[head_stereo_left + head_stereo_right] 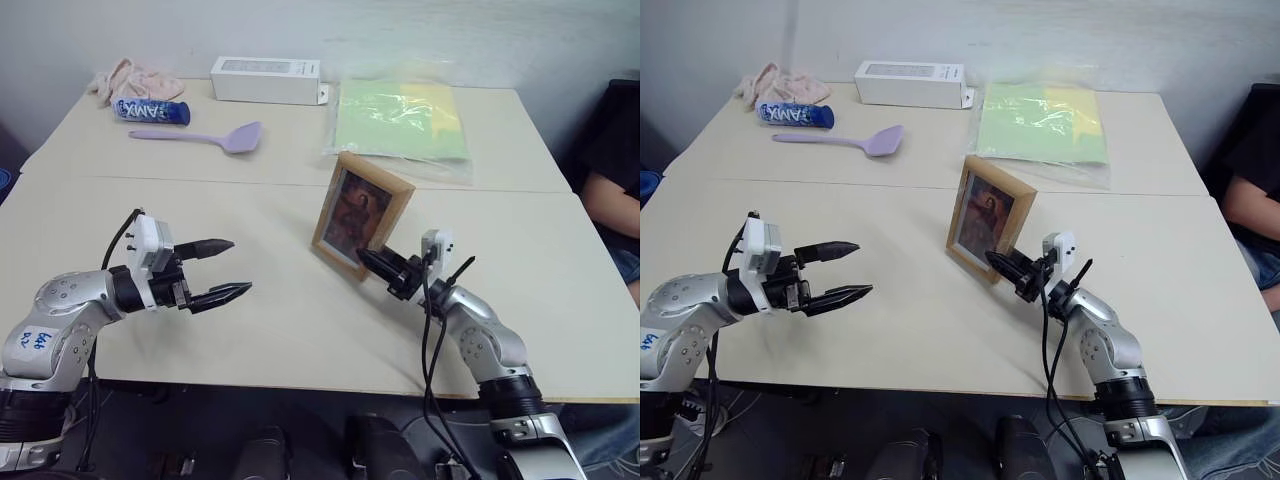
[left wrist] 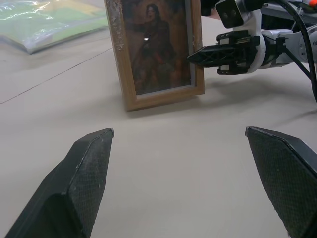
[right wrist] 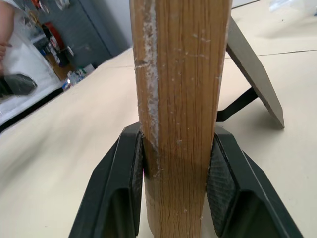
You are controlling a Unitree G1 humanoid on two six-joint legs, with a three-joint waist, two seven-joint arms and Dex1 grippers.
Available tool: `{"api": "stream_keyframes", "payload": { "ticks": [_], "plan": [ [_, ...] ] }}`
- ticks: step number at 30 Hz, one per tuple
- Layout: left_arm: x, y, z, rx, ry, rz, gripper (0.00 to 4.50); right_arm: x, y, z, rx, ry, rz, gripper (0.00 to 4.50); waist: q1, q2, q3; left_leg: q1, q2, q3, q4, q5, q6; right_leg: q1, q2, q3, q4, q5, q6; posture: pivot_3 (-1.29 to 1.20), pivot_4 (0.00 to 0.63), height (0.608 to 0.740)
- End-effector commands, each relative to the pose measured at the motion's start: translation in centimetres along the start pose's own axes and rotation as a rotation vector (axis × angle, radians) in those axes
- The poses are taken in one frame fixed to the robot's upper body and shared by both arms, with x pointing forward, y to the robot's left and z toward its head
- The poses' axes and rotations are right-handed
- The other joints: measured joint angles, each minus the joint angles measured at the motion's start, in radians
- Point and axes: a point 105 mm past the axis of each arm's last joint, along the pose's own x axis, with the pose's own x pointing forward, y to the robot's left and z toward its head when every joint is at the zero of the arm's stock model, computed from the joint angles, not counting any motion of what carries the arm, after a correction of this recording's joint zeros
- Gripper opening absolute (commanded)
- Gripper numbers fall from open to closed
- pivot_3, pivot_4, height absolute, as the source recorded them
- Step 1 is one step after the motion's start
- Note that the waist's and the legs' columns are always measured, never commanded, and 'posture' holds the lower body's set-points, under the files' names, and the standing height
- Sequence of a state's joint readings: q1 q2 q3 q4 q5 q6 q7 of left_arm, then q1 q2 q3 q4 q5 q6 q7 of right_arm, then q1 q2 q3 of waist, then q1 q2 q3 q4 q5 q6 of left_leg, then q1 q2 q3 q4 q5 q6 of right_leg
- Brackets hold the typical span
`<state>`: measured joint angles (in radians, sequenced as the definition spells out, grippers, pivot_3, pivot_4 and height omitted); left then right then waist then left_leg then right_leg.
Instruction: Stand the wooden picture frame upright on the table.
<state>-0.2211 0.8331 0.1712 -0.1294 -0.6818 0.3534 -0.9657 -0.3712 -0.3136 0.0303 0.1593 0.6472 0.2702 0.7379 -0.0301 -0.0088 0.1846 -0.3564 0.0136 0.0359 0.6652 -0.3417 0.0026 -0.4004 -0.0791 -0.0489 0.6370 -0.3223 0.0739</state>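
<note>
Pale beige and wide, the desk (image 1: 250, 330) runs up to a plain light wall, with a thin seam line crossing it from side to side. Near the middle, just on the robot's side of that seam, the wooden picture frame (image 1: 361, 215) stands on its lower edge, its reddish-brown picture turned toward the robot's left and leaning back a little. In the right wrist view its dark fold-out easel stand (image 3: 255, 79) is swung out behind it, with its foot down on the desk. The right gripper (image 1: 372, 262) reaches in level from the right, its jaws clamped on the frame's edge low down, one black finger on each face of the wood. The left gripper (image 1: 228, 268) hovers above the desk well to the left of the frame, pointing toward it, jaws spread wide with nothing between them. Along the far side of the desk lie a white oblong box (image 1: 266, 80), a crumpled pinkish cloth (image 1: 131, 78), a blue tube (image 1: 151, 111) and a lilac spatula (image 1: 203, 136). A clear plastic sleeve holding green and yellow sheets (image 1: 402, 118) rests behind the frame. A seated person (image 1: 615, 180) is partly in view at the right edge.
</note>
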Motion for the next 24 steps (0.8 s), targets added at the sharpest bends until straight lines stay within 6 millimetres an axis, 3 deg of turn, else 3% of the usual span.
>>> {"api": "stream_keyframes", "payload": {
  "ticks": [1,8,11,15,18,24],
  "plan": [
    [-0.5,0.2,1.0,0.043,-0.022,0.022,4.5,-0.9,-0.7,-0.4,-0.1,0.042,-0.019,1.25,0.0,0.0,0.0,0.0,0.0,0.0,0.0,0.0,0.0,0.0,0.0,0.0,0.0,0.0,0.0,0.0,0.15,0.74],
    [-1.4,0.8,0.1,0.037,-0.001,0.073,4.5,-0.9,-0.4,-0.1,-0.158,0.045,0.015,3.47,-0.001,0.0,0.0,-0.001,0.0,0.0,-0.001,0.0,0.0,-0.001,0.0,0.0,0.001,0.0,0.0,0.0,0.15,0.74],
    [-2.4,1.2,-0.8,0.039,0.027,0.116,4.5,-1.6,0.6,0.9,-0.235,0.045,0.078,4.47,0.0,0.0,0.0,-0.001,0.0,0.0,-0.001,0.0,0.0,-0.001,0.0,0.0,0.001,0.0,0.0,0.0,0.15,0.74],
    [-4.8,1.2,-3.5,0.077,0.136,0.175,4.5,-5.0,1.4,2.1,-0.373,0.083,0.143,4.47,0.003,0.0,0.0,-0.002,0.0,0.0,-0.001,-0.001,0.0,-0.001,0.0,0.0,-0.001,0.0,0.0,0.0,0.15,0.74],
    [-7.1,1.1,-6.0,0.147,0.281,0.228,4.5,-7.8,1.4,3.4,-0.616,0.124,0.169,4.47,0.004,0.0,0.0,-0.002,0.0,0.0,-0.002,-0.002,0.001,-0.001,0.0,-0.001,-0.002,0.0,0.0,0.0,0.15,0.74],
    [-8.3,1.4,-6.4,0.167,0.252,0.313,4.5,-13.2,-0.1,2.4,-0.987,0.298,0.148,4.47,0.006,0.0,0.0,0.002,0.0,0.0,-0.002,-0.003,0.002,0.004,0.0,-0.001,-0.008,0.0,0.001,0.0,0.15,0.74]
  ]
}}
